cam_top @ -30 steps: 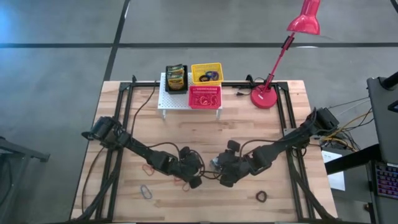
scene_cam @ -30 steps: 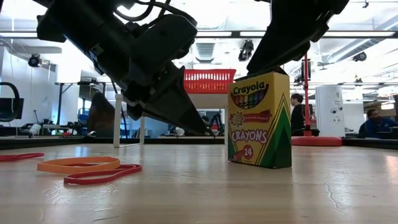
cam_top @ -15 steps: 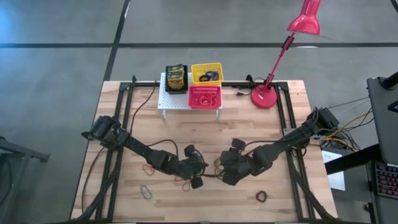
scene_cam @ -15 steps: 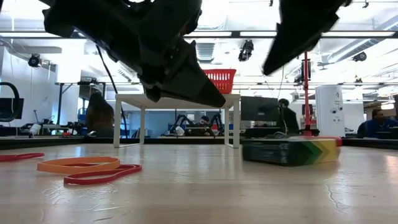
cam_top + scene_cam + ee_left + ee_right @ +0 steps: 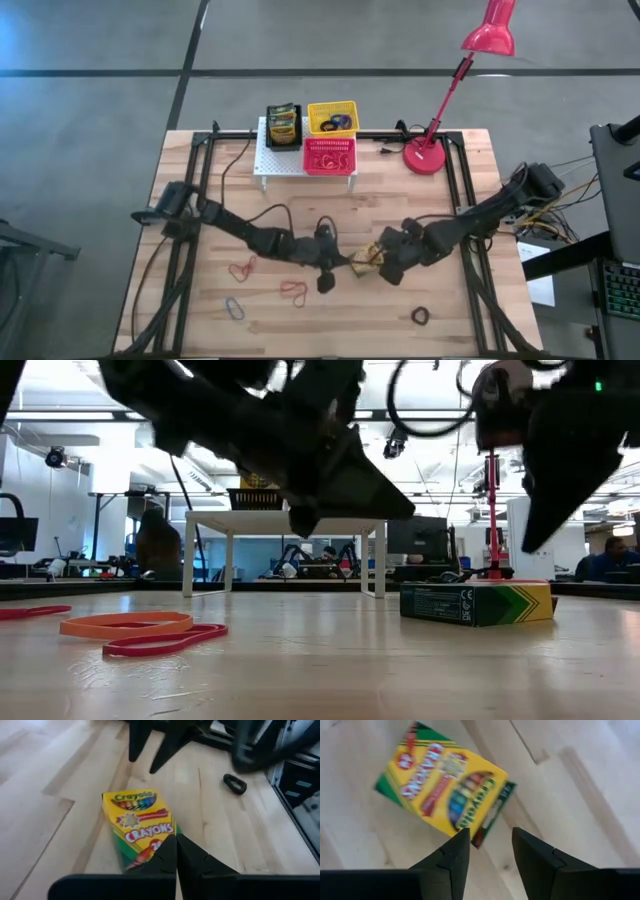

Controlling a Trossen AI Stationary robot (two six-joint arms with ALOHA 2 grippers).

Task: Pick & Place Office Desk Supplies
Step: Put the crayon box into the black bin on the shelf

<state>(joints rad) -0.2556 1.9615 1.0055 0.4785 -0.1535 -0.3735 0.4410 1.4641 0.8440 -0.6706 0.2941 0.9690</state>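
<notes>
Crayon box (image 5: 366, 259) lay flat on its side on the table (image 5: 200, 310) near the middle, between your two grippers and touched by neither. Your left gripper (image 5: 176, 851) had its fingers pressed together, tips just over the box's near edge. Your right gripper (image 5: 491, 851) hung above the box's other end with its fingers spread and nothing between them. Orange and red elastic loops (image 5: 140, 632) lay on the wood off to the left arm's side, and a black loop (image 5: 421, 317) lay well apart near the front edge.
</notes>
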